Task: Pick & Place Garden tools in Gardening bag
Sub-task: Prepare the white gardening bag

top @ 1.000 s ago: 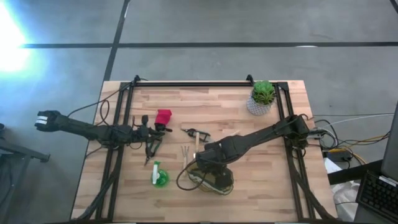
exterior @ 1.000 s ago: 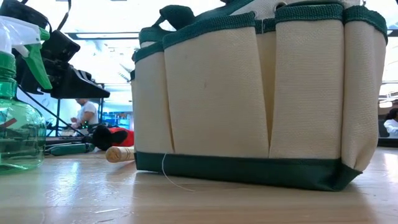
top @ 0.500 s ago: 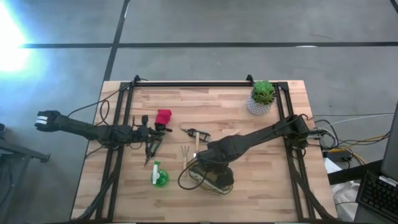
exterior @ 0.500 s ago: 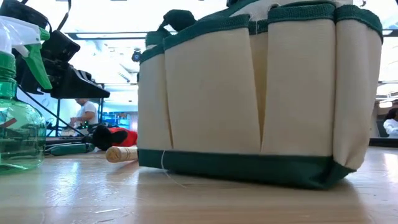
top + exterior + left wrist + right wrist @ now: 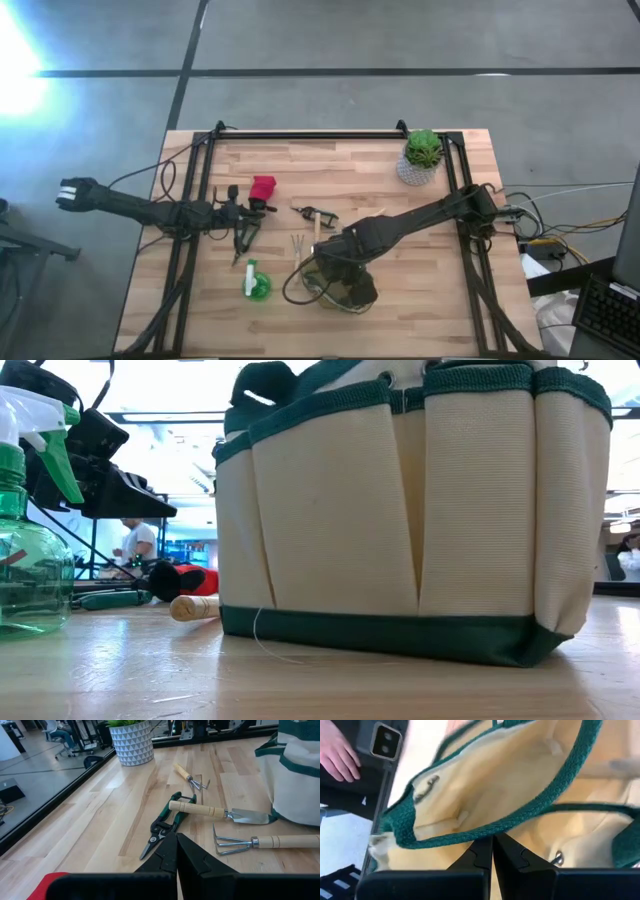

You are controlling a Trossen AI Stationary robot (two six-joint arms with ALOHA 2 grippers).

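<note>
1. gardening bag (image 5: 338, 283): near centre of bench (image 5: 420, 270), shifted slightly since a moment ago.
2. right gripper (image 5: 493, 851): jaws shut on bag's green trim, repositioning it.
3. left gripper (image 5: 176, 856): jaws shut, empty, left of pruners (image 5: 164, 823).
4. tools not yet bagged.

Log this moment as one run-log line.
right gripper: shut, at gardening bag rim | left gripper: shut, near pruners | fork, trowel, rake: on table
</note>
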